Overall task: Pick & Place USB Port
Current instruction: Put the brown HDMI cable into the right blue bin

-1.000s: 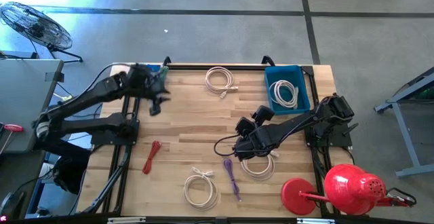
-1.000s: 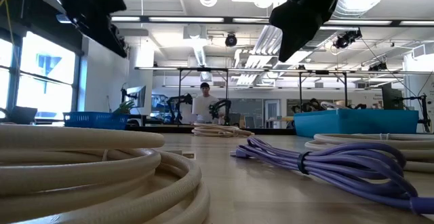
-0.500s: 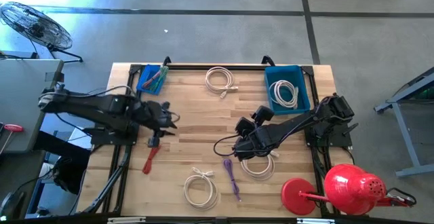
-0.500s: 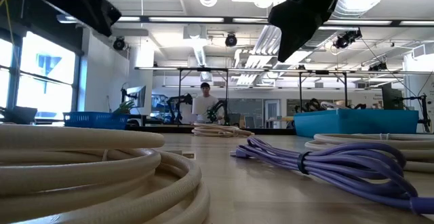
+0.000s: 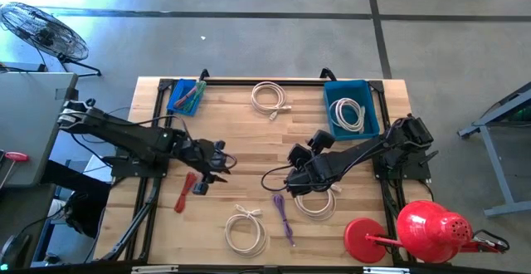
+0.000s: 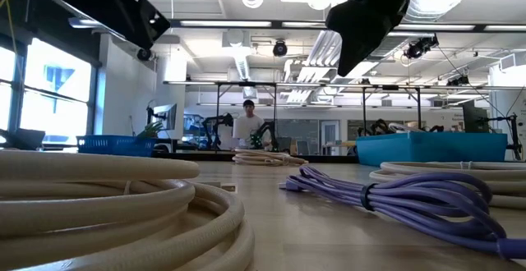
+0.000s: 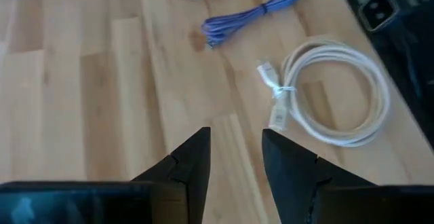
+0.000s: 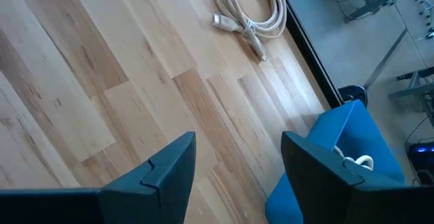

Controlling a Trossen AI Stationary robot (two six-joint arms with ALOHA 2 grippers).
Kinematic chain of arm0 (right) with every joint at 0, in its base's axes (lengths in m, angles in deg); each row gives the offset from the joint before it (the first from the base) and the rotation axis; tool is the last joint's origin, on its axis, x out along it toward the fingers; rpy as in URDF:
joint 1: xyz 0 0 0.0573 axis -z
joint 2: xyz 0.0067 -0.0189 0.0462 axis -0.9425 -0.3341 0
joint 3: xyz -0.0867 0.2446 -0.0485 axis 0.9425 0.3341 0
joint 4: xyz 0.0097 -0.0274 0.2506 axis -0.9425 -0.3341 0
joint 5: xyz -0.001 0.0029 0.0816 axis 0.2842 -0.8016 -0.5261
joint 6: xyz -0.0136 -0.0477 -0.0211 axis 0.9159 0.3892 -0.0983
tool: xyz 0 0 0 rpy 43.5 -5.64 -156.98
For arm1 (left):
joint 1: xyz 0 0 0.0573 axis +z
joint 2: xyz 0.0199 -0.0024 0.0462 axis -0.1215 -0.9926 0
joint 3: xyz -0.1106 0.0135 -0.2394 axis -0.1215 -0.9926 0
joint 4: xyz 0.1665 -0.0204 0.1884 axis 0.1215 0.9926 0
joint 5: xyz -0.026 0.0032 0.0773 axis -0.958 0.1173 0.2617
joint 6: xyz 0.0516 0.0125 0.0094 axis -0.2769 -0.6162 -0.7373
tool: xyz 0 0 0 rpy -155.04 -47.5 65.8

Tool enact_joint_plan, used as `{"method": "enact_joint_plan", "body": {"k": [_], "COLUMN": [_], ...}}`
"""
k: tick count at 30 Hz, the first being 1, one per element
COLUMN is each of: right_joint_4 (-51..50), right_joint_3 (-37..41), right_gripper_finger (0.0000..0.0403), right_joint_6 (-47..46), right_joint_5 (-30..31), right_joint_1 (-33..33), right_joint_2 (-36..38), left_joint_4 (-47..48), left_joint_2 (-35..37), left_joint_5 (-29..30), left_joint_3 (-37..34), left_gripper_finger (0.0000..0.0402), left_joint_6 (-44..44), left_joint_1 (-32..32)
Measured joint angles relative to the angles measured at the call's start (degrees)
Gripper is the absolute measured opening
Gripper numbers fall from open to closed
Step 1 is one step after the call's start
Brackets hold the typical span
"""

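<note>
Red cable (image 5: 184, 191) on table beside left fingers (image 7: 196, 157), parted, empty.

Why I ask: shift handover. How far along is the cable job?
Done: cables lie in the left blue bin and one white cable in the right blue bin. In hand: nothing; left claw hovers open near the red cable, right claw open too. Left: that, the purple cable, three white coils.

White cable coils: four — far bench (image 5: 270, 96), in right bin (image 5: 347, 113), near middle (image 5: 246, 231), under right arm (image 5: 316, 203)
Purple cables: one (image 5: 284, 217)
Red cables: one (image 5: 184, 193)
Blue bins: two (image 5: 187, 96), (image 5: 370, 108)
</note>
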State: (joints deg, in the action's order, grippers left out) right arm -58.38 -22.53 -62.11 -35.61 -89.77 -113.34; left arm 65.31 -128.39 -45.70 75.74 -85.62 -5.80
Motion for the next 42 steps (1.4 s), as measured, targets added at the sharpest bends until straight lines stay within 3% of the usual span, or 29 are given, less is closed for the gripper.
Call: {"method": "enact_joint_plan", "body": {"k": [6,13,17,29,35,42], "right_joint_4": [0.0,0.15,0.15,0.39,0.74,0.62], "right_joint_3": [0.0,0.0,0.0,0.0,-0.02,-0.02], "right_gripper_finger": [0.0208,0.0209,0.0209,0.0209,0.0209,0.0209], "right_joint_6": [0.0,0.0,0.0,0.0,0.0,0.04], "right_joint_5": [-0.08,-1.03,-1.03,-1.04,-1.31,-1.66], "right_joint_1": [0.0,0.0,0.0,0.0,-0.07,-0.26], "right_joint_2": [0.0,0.0,0.0,0.0,0.02,0.02], "left_joint_4": [-2.85,-2.9,-5.95,-8.87,-12.95,-15.95], "left_joint_2": [-2.69,-3.34,-3.31,-6.05,-11.02,-16.41], "left_joint_5": [-2.69,-0.86,-1.31,10.57,15.27,14.36], "left_joint_3": [-0.02,-0.02,-0.02,-0.03,-0.11,-0.03], "left_gripper_finger": [0.015,0.0244,0.0278,0.0284,0.0284,0.0284], "left_joint_6": [0.2,0.31,3.51,16.25,16.43,16.14], "left_joint_1": [-0.02,-0.02,-0.06,-10.95,-16.91,-17.55]}}
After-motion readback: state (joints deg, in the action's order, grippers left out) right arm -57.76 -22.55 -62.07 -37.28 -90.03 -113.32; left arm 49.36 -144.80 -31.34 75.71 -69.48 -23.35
